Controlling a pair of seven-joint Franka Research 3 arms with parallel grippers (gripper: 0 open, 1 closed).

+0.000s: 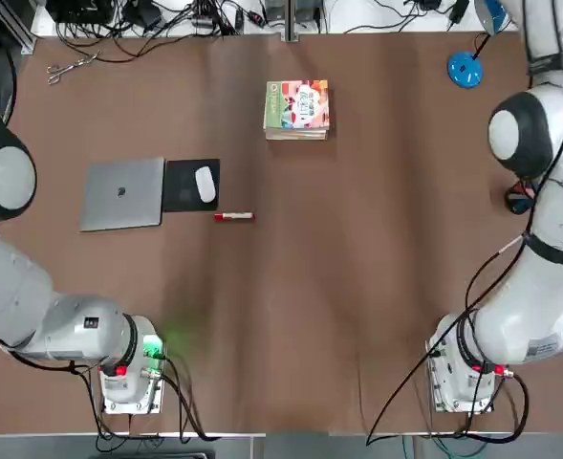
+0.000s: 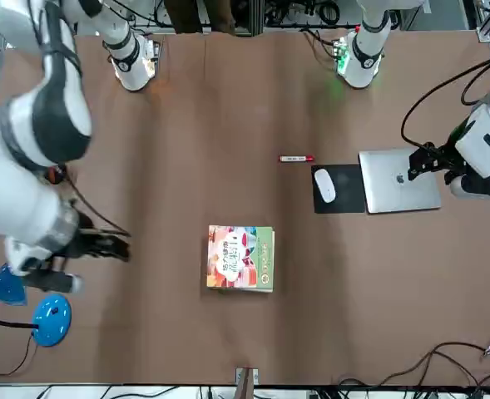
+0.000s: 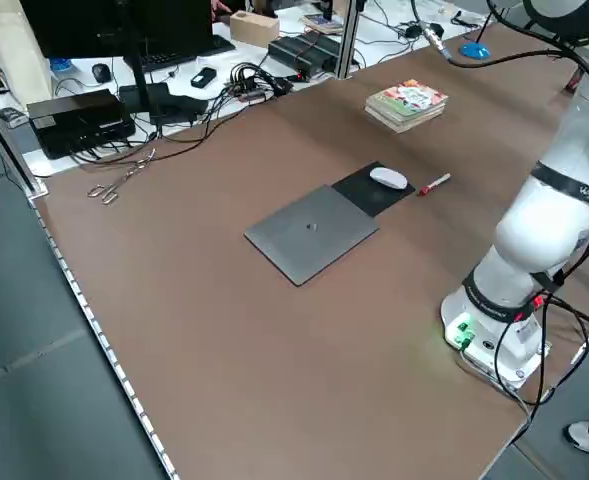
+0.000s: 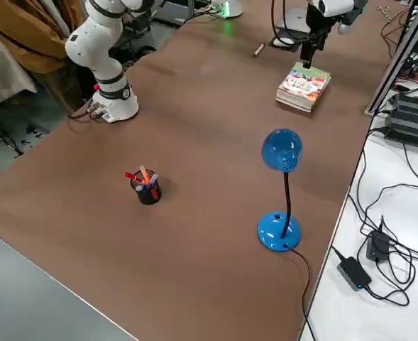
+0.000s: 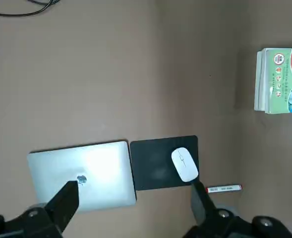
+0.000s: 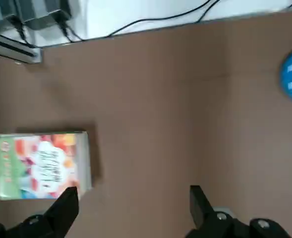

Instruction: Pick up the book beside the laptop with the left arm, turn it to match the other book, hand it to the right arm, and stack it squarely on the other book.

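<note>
Colourful book (image 1: 297, 107) stacked on the other book (image 1: 295, 134), upper middle of the top view.
Right gripper (image 6: 131, 208) and left gripper (image 5: 133, 203) both spread wide, holding nothing; laptop (image 1: 122, 193) centre-left.

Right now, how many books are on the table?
2, in one stack: the colourful book lies on top, with the other book only showing as page edges beneath it. None beside the laptop.

Two glossy white arms with rounded segments and grey joint rings: left arm (image 1: 32, 306) at lower left, right arm (image 1: 539, 287) at right. Black cables trail from both round bases; a green light glows on the left base. Grippers are dark.
</note>
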